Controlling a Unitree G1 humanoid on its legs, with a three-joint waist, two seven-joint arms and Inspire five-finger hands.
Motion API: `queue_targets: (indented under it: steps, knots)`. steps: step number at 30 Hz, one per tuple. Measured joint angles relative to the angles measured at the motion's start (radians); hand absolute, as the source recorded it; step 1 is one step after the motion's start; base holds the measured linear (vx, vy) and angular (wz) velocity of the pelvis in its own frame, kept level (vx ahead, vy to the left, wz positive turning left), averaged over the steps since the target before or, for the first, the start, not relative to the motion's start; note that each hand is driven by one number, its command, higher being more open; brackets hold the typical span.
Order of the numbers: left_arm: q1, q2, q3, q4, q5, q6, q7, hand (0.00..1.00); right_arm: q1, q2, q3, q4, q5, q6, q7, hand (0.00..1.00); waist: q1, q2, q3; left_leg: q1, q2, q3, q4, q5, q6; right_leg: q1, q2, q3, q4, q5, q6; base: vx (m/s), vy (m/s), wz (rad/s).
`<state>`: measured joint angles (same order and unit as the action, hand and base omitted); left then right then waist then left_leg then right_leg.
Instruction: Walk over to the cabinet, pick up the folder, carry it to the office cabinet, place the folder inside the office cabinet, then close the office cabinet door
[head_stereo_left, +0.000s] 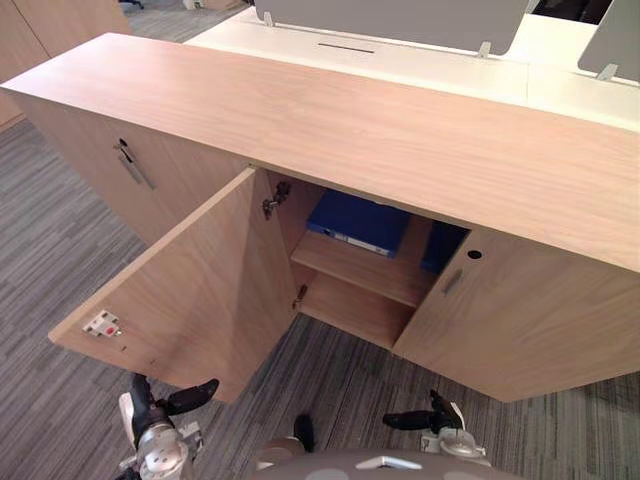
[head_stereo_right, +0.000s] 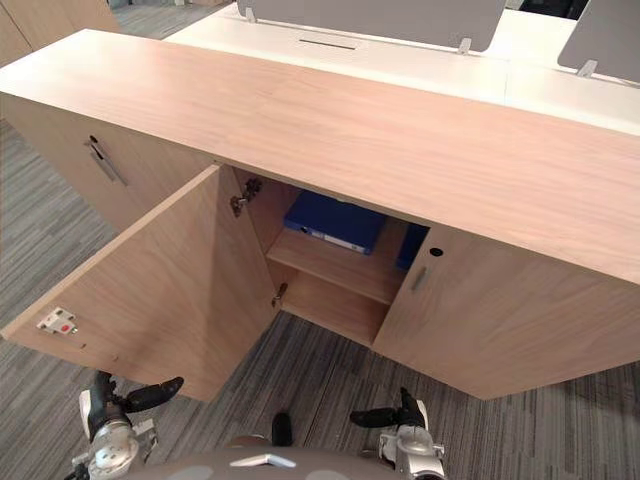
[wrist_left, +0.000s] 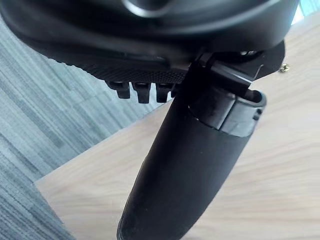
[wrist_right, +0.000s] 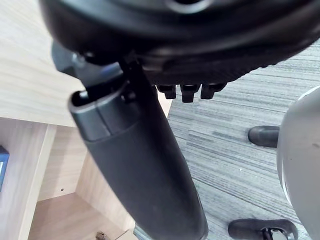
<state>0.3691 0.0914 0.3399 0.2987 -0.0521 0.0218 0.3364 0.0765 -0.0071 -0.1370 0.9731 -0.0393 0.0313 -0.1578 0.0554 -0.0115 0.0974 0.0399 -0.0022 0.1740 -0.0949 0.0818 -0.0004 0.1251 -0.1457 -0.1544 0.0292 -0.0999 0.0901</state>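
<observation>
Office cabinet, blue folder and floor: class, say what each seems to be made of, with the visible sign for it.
Office cabinet: light wood-look board, probably matte laminate or veneer; even grain runs across its top and open door.
Blue folder: smooth, likely plastic-covered card, but too shaded to be sure.
Floor: grey carpet, apparently in tiles; fine stripes run the same way across patches.
</observation>
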Motion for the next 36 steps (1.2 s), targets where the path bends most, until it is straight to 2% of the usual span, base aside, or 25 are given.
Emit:
queue_targets:
  steps: [10, 17, 23, 36]
  knots:
    - [-0.048, -0.010, 0.104, -0.035, -0.115, -0.075, 0.072, 1.00, 0.012, -0.002, -0.001, 0.003, 0.000, 0.001, -0.008, 1.00, 0.000, 0.009, -0.013, 0.037, 0.019, 0.008, 0.000, -0.013, -0.018, 0.035, 0.023, 0.008, -0.006, -0.009, -0.015, 0.00, -0.031, -0.04]
    - [-0.073, -0.020, 0.157, -0.034, -0.116, -0.078, 0.082, 1.00, 0.016, -0.003, -0.001, 0.003, 0.000, 0.002, -0.019, 1.00, -0.001, 0.009, -0.013, 0.055, 0.034, 0.008, -0.001, -0.021, -0.032, 0.057, 0.038, 0.008, -0.015, -0.016, -0.025, 0.00, -0.033, -0.01]
    - [-0.075, -0.020, 0.160, -0.029, -0.139, -0.079, 0.098, 1.00, 0.016, -0.004, -0.001, 0.004, 0.000, 0.002, -0.021, 1.00, 0.000, 0.009, -0.013, 0.061, 0.041, 0.008, -0.001, -0.027, -0.042, 0.065, 0.045, 0.008, -0.017, -0.021, -0.031, 0.00, -0.006, 0.00]
    - [-0.082, -0.023, 0.179, 0.011, -0.193, -0.099, 0.100, 1.00, 0.013, -0.005, -0.001, 0.008, 0.000, 0.002, -0.027, 1.00, -0.007, 0.009, -0.012, 0.072, 0.042, 0.009, -0.001, -0.028, -0.043, 0.074, 0.045, 0.009, -0.016, -0.021, -0.031, -0.01, 0.002, 0.00]
